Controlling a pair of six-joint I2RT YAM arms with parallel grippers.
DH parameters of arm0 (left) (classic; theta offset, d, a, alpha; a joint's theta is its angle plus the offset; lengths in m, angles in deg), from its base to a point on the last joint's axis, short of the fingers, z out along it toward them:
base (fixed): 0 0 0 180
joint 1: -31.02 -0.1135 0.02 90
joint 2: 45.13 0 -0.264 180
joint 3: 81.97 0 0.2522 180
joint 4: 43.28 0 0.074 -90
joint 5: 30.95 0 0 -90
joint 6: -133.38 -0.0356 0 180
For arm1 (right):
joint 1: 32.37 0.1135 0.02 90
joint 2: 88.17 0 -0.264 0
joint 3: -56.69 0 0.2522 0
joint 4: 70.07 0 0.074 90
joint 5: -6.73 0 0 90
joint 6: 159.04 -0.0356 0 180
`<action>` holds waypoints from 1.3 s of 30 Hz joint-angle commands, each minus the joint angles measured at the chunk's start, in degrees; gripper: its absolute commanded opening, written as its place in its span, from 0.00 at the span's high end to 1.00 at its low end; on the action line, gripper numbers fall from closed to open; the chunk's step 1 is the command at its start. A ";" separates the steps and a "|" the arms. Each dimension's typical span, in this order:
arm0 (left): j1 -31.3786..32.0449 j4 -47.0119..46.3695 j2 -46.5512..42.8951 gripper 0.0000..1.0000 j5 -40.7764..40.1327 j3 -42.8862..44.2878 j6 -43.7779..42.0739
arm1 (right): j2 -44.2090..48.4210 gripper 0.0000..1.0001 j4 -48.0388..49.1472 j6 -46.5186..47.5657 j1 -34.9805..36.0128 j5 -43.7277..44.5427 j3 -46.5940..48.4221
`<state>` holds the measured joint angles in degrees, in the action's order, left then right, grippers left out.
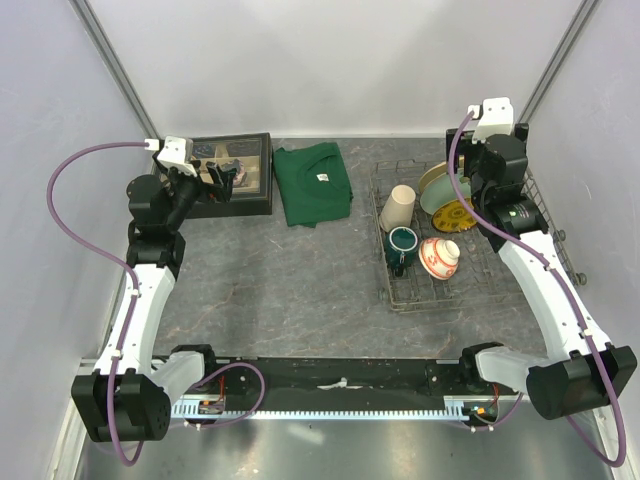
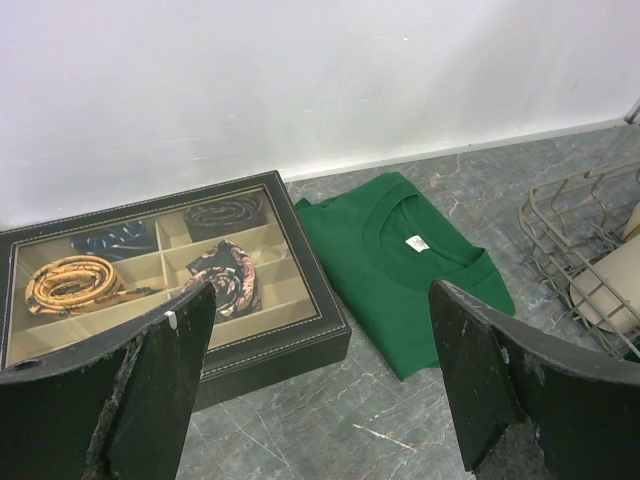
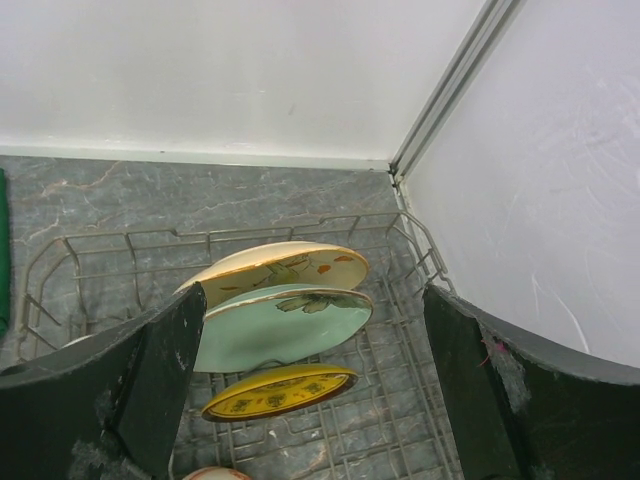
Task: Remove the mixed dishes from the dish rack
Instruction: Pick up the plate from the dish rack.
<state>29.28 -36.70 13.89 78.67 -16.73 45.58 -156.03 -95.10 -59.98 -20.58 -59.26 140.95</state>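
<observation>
Shows the right gripper (image 3: 312, 295) spread wide and empty, hanging over the far right end of the dish rack (image 3: 230, 235). Directly below, standing on edge among the wires, one in front of another: cream plate (image 3: 290, 265), pale green floral plate (image 3: 280, 325), small yellow patterned plate (image 3: 280, 390). Farther left in the same rack: beige tumbler (image 1: 398, 208) tilted over, dark green handled mug (image 1: 403, 243), red-and-white patterned bowl (image 1: 440, 257) tipped on its side. Shows the left gripper (image 2: 320, 290) spread wide too, pinching nothing, well apart from the rack, raised by a black compartmented tray (image 2: 280, 345) of rolled ties, with a folded green cloth (image 2: 400, 270) just beside on the grey table (image 2: 300, 430).
</observation>
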 commanded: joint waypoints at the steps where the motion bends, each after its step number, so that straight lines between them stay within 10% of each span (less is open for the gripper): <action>1: 0.07 -1.00 -0.49 0.06 0.33 1.16 0.44 | -0.60 0.02 0.37 4.29 0.16 -1.16 2.18; 39: -0.02 4.45 5.40 0.04 10.62 4.33 -16.96 | -28.82 0.14 -11.94 34.27 -17.50 -22.42 22.05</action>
<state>29.26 -32.39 18.68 86.43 -14.67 32.75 -183.98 -107.82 -28.97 -37.54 -78.34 160.08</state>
